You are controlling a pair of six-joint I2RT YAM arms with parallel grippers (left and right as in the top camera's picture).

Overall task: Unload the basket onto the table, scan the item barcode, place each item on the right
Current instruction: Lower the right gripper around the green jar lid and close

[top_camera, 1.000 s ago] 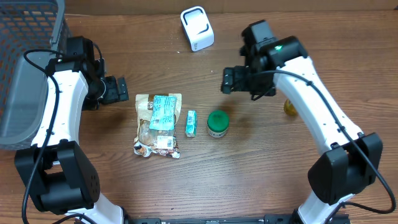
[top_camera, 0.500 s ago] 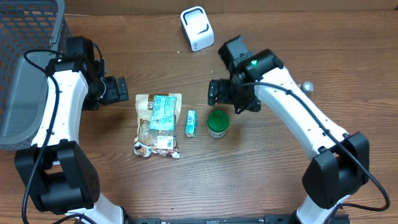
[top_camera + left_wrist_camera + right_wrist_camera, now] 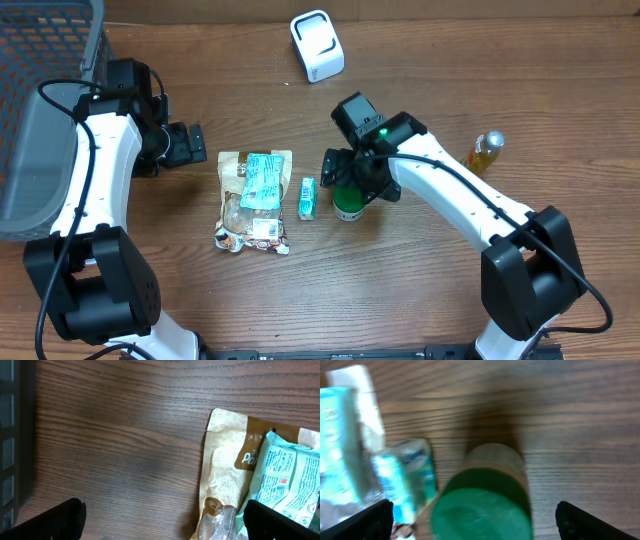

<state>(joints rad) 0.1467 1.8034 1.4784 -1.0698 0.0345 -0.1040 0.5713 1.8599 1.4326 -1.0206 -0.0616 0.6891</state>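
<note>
My right hand hangs with its fingers spread wide, gripping nothing. In the right wrist view a jar with a green lid stands upright between the two fingertips, though the blur hides whether either one touches it. From overhead the jar sits near the middle of the worktop, partly under my hand.

Just to its left lies a small teal pack, apart from the jar. Further left is a brown pouch lying flat with a teal packet on top of it.

My left hand is also spread wide and empty, low over bare wood just left of the pouch's top corner. The left wrist view shows the pouch and teal packet beside one of my left hand's fingertips.

A white scanner stands near the far edge, well apart from the jar. A small yellow bottle stands towards the right edge. A grey basket fills the far left corner.
</note>
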